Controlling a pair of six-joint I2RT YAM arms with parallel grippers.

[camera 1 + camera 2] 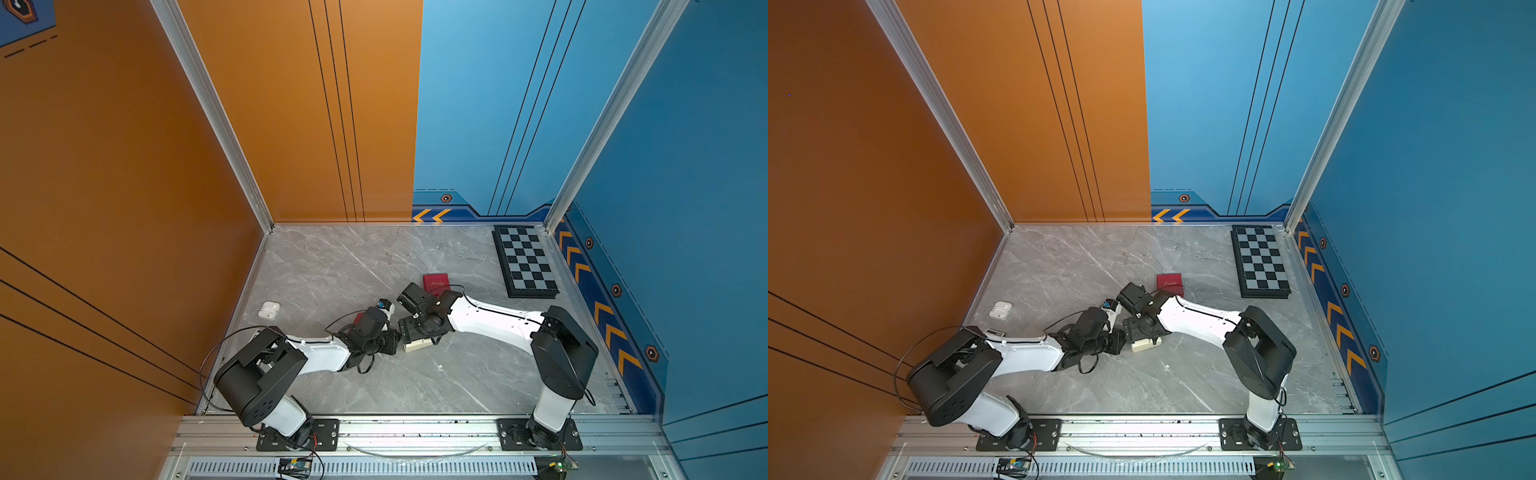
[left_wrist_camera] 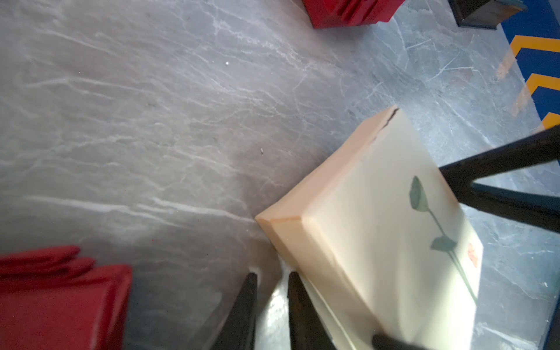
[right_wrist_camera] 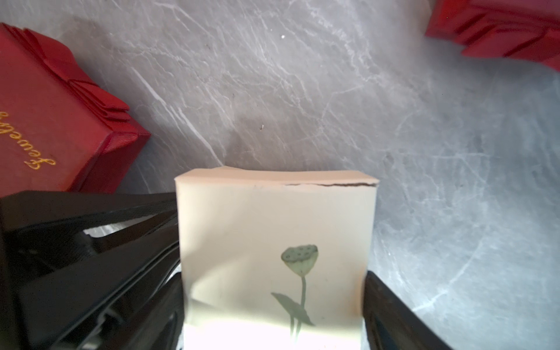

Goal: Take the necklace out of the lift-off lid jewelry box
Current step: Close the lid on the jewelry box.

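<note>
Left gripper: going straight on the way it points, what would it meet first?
Most likely the cream box, whose near corner lies right ahead of the left gripper; depth is unclear, so it might graze its side.

I'm standing at a robotics lab cell. A left arm point(image 1: 320, 353) and a right arm point(image 1: 494, 322) are bolted to an aluminium rail point(image 1: 415, 428) at the front of a marble-look tabletop point(image 1: 332, 266). Aluminium posts point(image 1: 212, 108), an orange panel point(image 1: 104, 166) and a blue panel point(image 1: 685, 166) with yellow chevrons point(image 1: 611, 328) box it in. A bare circuit board point(image 1: 296, 464) sits under the rail. A chessboard point(image 1: 524, 262) and an earbud case point(image 1: 269, 309) lie on the top.
</note>
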